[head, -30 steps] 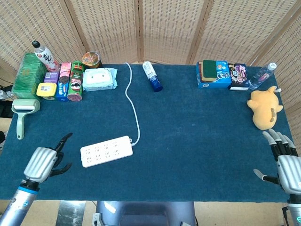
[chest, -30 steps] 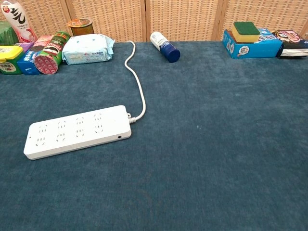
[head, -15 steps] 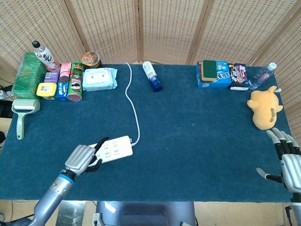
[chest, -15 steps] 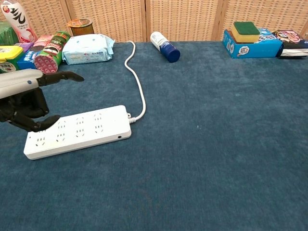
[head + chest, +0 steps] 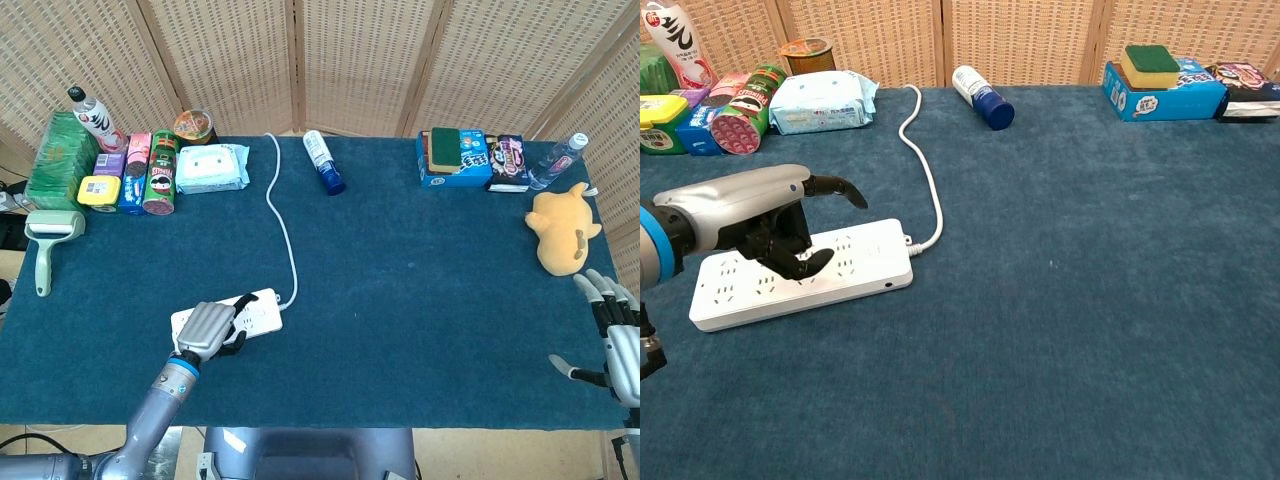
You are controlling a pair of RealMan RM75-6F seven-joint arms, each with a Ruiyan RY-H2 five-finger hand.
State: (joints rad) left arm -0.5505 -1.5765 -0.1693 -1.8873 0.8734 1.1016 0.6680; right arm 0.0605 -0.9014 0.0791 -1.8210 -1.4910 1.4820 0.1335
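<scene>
**A:** Item one?

**B:** White power strip (image 5: 228,318), lying flat on the blue bench (image 5: 420,300), near the front edge and left of centre. Its cable (image 5: 283,226) runs from the strip's right end away toward the back edge.

**A:** And the left hand?

**B:** Left hand (image 5: 210,328) sits over the middle of the strip, fingers (image 5: 810,262) part-curled above its top face. Not touching it, as far as the chest view shows; nothing is lifted.

**A:** Right hand?

**B:** Right hand (image 5: 618,335), far to the right of the strip at the bench's right edge. Released, fingers spread, holding nothing.

**A:** Other stock, placed from the strip?

**B:** Beyond it, at the back left: pack of wipes (image 5: 211,167), green crisp can (image 5: 160,172) lying on its side, a small row of boxes, a round tin (image 5: 194,126), green carton (image 5: 57,159), a bottle (image 5: 92,117). Left of the strip, near the bench's left edge: lint roller (image 5: 50,244). Beyond and slightly right: blue-capped spray bottle (image 5: 323,162) lying down. Far right rear: blue box (image 5: 455,160) with a sponge on top, dark snack packet (image 5: 507,159), water bottle (image 5: 556,160). Just nearer than those, a yellow plush toy (image 5: 559,229), not far from the right hand.
</scene>
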